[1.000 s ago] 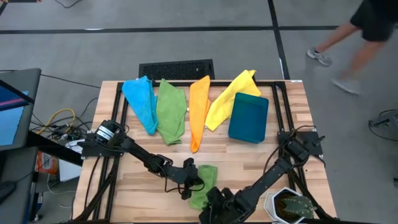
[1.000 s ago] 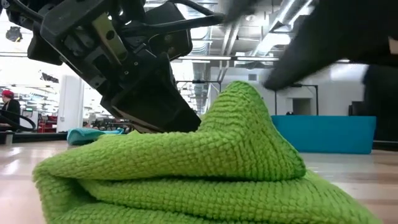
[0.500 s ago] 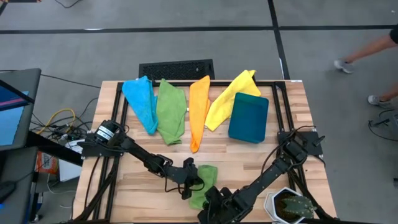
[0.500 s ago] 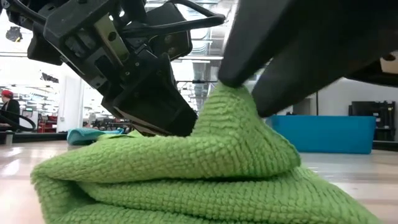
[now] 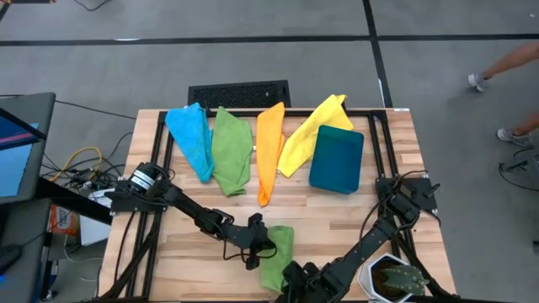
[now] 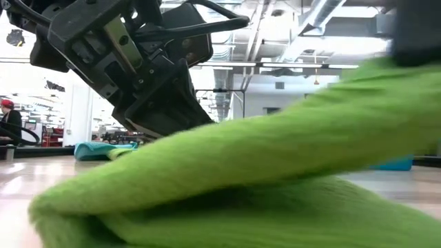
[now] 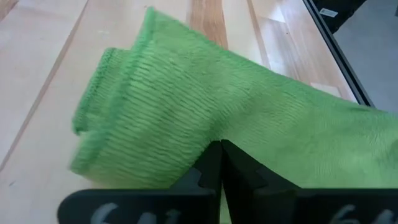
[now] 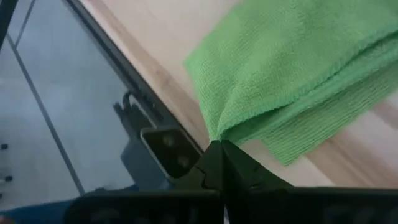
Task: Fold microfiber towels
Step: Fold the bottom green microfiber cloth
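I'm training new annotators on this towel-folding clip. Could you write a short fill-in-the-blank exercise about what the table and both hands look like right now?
1. Both hands are pinching the same ____ towel near the table's front edge.
2. The left hand is ____ on that towel.
3. The teal bin partly covers the ____ towel.
4. Between the light blue towel and the orange towel lies a second ____ towel.

Missing words: green; shut; yellow; green. The right hand grips the towel too.

light: bright, even | low view: towel (image 6: 275, 172) blurred, maybe motion
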### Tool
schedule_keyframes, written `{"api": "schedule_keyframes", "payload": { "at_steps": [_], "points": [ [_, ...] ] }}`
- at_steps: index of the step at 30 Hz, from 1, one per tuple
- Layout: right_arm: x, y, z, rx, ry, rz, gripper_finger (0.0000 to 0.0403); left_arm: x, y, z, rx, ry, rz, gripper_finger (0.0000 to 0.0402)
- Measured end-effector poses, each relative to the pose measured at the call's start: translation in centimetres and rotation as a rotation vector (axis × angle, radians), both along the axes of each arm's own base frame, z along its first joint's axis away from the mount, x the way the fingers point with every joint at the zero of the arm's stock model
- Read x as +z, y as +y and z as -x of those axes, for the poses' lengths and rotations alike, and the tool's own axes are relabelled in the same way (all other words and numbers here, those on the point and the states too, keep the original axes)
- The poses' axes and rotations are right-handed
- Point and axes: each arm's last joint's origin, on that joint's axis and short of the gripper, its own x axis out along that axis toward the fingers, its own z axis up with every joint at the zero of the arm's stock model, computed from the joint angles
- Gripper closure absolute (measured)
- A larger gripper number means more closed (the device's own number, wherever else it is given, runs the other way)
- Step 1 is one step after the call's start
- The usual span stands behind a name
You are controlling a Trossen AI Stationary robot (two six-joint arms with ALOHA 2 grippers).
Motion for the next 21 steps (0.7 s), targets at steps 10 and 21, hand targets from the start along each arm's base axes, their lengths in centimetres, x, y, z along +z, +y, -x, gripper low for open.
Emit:
{"api": "schedule_keyframes", "payload": {
  "at_steps": [10,21],
  "points": [
    [-0.4,0.8,1.6,0.026,0.085,0.004,0.0326,0.0,0.0,0.0,0.008,-0.001,0.014,0.0401],
    [4.5,-1.7,2.0,-0.158,-0.119,0.183,0.0286,1.1,0.1,-0.5,-0.013,-0.052,0.126,0.0401]
  ]
}}
